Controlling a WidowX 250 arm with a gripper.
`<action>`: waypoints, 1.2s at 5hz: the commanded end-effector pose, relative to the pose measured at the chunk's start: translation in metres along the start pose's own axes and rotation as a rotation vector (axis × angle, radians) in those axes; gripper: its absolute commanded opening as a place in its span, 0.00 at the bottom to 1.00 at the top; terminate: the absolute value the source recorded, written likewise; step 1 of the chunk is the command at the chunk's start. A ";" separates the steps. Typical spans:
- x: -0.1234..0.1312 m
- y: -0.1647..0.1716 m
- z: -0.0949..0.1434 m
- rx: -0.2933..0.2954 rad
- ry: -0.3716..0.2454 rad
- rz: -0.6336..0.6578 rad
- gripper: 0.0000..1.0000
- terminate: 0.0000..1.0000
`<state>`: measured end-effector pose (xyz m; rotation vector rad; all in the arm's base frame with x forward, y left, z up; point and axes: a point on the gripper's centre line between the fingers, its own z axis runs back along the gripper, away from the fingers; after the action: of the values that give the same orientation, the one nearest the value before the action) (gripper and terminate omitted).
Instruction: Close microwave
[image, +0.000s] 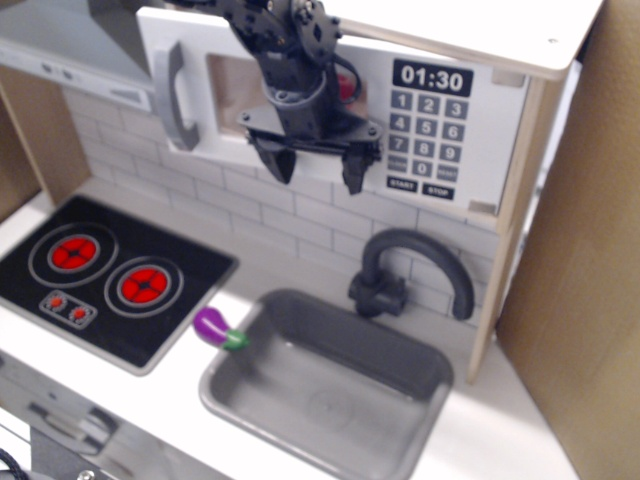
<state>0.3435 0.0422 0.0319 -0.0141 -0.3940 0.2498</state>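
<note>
The microwave is sitting high on the back wall of the toy kitchen, under the white top shelf and above the sink and tap. Its long axis is running left to right, and its face is looking out toward the camera. The white door is standing partly open, its long side running sideways too, with the grey handle standing upright at the door's left end. The door is not fully seated, and the picture is slightly blurred.

The gripper is hanging in front of the door's middle, pointing downward, its two dark fingers spread apart with nothing between them. The arm is covering most of the door's window, so only a strip of the window is showing at the left. The keypad with its clock reading 01:30 is showing to the right of the gripper.

Below, a purple eggplant is lying on the counter between the stove and the sink. The range hood is being cut off at the upper left edge.
</note>
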 end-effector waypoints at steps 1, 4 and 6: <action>0.029 0.005 0.004 0.009 -0.075 0.027 1.00 0.00; 0.028 0.008 0.007 0.004 -0.144 0.007 1.00 0.00; -0.004 0.007 0.020 -0.021 -0.087 -0.038 1.00 0.00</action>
<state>0.3224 0.0429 0.0290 -0.0265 -0.4110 0.2159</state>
